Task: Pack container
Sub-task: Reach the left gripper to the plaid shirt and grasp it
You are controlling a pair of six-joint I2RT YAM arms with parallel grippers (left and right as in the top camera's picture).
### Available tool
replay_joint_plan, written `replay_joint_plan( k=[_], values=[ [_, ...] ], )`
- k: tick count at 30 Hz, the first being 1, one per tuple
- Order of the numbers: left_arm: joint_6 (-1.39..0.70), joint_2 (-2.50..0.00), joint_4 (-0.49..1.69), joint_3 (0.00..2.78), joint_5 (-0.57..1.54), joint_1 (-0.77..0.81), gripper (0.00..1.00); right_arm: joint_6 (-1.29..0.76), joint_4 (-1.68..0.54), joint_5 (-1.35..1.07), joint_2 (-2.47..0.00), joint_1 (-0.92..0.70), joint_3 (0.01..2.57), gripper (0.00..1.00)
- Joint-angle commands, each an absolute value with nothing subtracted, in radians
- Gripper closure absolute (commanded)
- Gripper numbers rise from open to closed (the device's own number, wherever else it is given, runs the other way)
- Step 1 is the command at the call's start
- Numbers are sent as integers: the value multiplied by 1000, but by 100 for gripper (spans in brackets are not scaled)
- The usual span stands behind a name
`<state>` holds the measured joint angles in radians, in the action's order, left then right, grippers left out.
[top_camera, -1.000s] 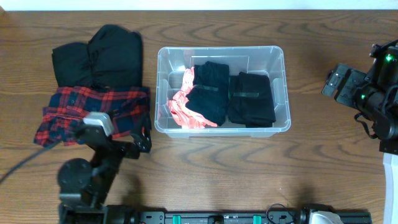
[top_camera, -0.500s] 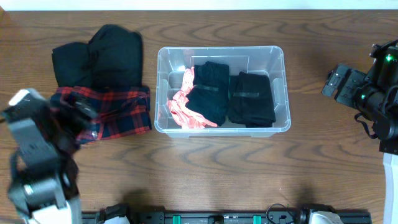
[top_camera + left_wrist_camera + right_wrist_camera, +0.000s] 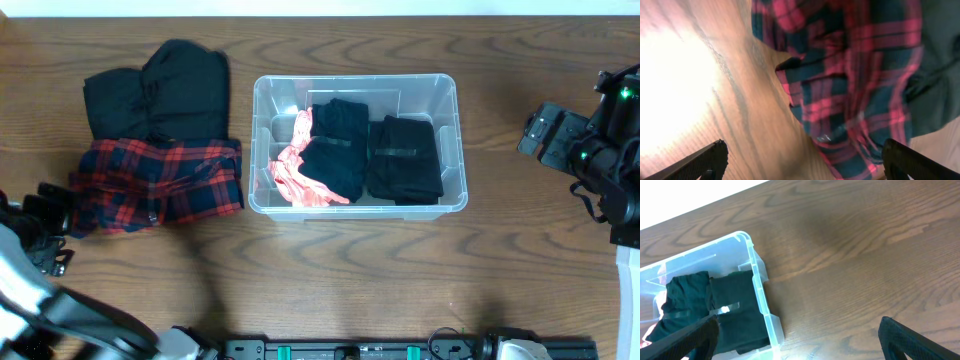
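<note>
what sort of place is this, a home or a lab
Probably a robotics lab bench, not a home: the left arm and right arm flank a wood table, and a plaid shirt lies staged beside the clear container.

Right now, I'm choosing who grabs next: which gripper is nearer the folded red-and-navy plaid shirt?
Left. The left gripper sits just off the left edge of the red-and-navy plaid shirt. The right gripper is far across the table, beyond the clear plastic rectangular container.
</note>
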<state>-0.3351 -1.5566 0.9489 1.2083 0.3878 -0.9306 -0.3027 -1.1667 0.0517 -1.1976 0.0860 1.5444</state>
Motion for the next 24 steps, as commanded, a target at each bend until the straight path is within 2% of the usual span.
replay_joint_plan(
  k=[1, 10, 22, 23, 24],
  values=[
    [-250, -1671, 927, 1217, 533, -953, 2, -299, -1169, 52, -1198, 92, 1552, 1],
    [-175, -1904, 767, 1218, 680, -949, 2, -299, -1171, 52, -1198, 92, 1552, 1],
    [-176, -2064, 614, 1218, 725, -860, 0, -299, -1171, 52, -1198, 91, 1551, 1],
    [-176, -2069, 614, 1217, 725, -854, 5, -299, -1171, 52, -1198, 91, 1551, 1],
    [-176, -2072, 614, 1218, 725, -850, 15, -299, -1171, 52, -1198, 91, 1551, 1]
  ],
)
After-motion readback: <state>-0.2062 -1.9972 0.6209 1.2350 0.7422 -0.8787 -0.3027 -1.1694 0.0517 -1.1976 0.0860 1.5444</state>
